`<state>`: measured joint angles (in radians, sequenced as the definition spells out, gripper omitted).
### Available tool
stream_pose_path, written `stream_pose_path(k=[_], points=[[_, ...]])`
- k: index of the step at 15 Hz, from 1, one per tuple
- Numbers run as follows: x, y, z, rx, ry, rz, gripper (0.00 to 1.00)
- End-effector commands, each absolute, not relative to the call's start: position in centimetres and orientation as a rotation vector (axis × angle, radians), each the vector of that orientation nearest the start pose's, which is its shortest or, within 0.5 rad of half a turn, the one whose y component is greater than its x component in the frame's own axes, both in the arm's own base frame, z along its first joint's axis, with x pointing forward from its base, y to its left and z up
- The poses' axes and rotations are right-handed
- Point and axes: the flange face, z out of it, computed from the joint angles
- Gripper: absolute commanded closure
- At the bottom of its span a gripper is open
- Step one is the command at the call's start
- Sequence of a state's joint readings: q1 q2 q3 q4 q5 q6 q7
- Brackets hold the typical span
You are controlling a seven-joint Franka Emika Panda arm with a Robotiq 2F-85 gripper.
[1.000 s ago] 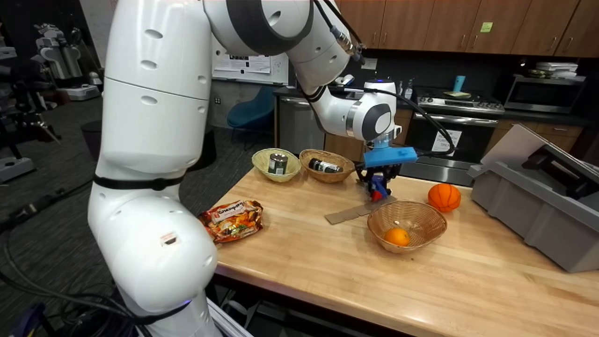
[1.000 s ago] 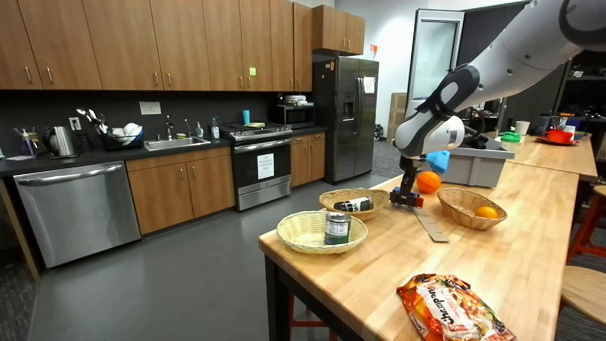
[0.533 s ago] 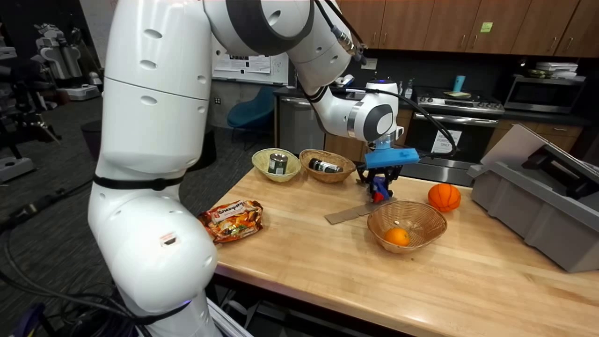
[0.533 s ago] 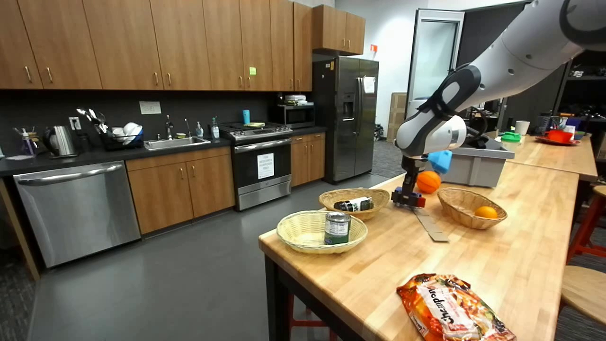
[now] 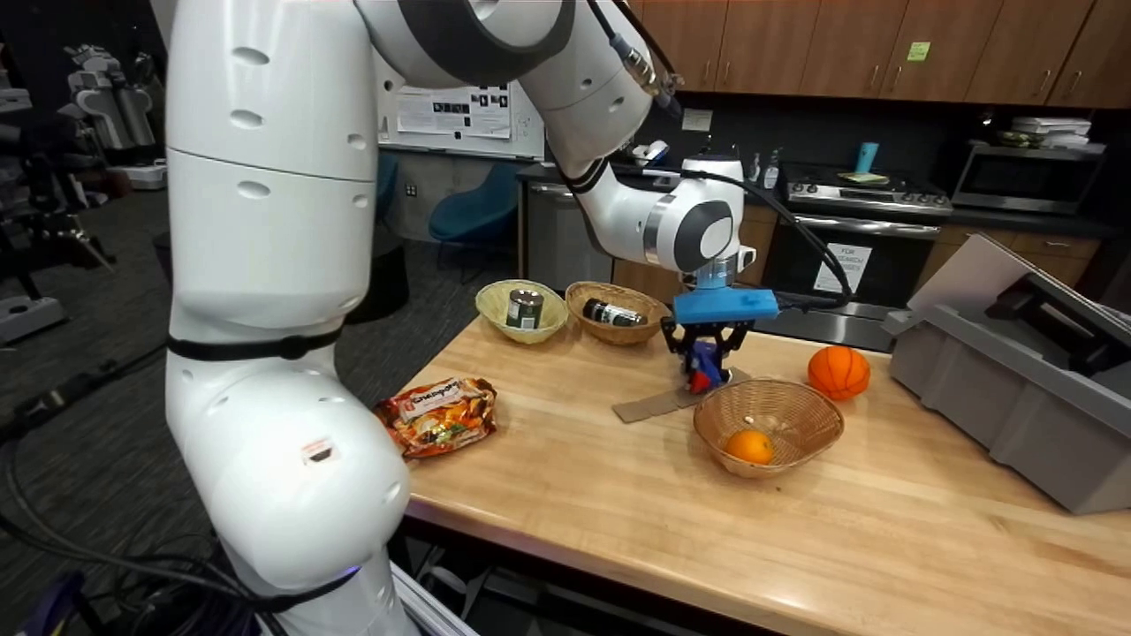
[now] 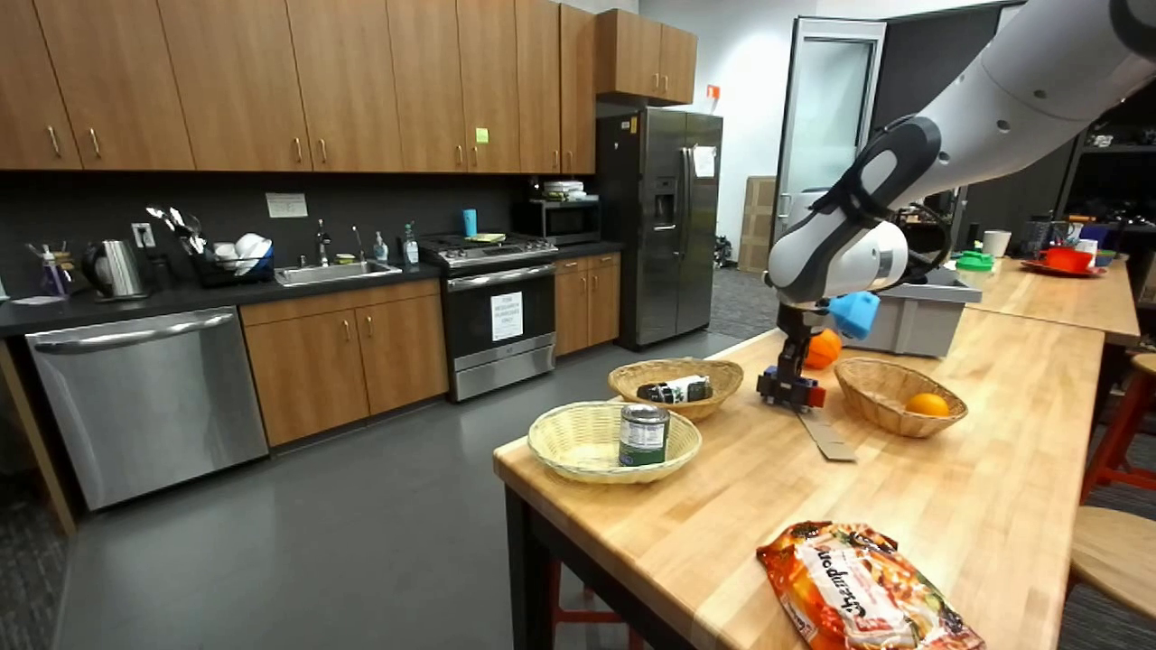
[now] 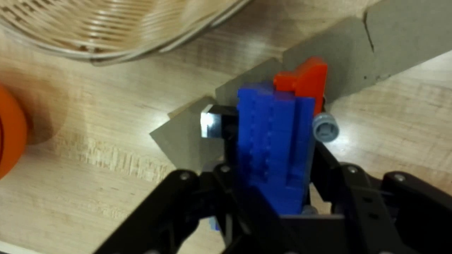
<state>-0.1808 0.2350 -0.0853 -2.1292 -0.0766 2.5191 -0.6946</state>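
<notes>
The blue plastic toy of stacked bricks (image 7: 275, 148), with a red wedge-shaped piece (image 7: 312, 77) at its end, is held in the gripper (image 5: 705, 367). The 2 black fingers (image 7: 323, 165) stand partway apart, pressed against its long sides. The toy is over the flat grey-brown cardboard strip (image 7: 406, 38) on the pale wooden table (image 5: 548, 495), near the tan woven wicker basket (image 5: 817, 420) that contains a round orange fruit (image 5: 750, 447); whether its underside touches the cardboard, I cannot tell. An orange ball with dark seams (image 5: 838, 372) lies near the basket.

The toy looks light and stiff, its hard sides unlikely to give under pressure. Smooth plastic may slide a little in the grip, though the stepped faces should add some bite. The joins are probably the weak points: bricks pressed together could pop apart under a hard squeeze or a knock. The best hold seems to be across the broad blue body, where the fingers are, with moderate force. The red wedge and the small grey round piece (image 7: 325, 127) jutting out beside the body look like poor places to grab, since either could twist loose.
</notes>
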Motion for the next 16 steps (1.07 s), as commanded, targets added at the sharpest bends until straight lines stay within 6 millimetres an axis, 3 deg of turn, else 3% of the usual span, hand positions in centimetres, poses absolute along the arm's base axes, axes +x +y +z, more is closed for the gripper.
stream_pose_path(k=[1, 9, 16], points=[[53.1, -14.9, 33.1, -3.192, -0.697, -0.192, 0.75], [48.1, -14.1, 35.1, -3.218, -0.563, -0.233, 0.75], [44.8, -11.7, 35.4, -3.228, -0.563, -0.223, 0.75]])
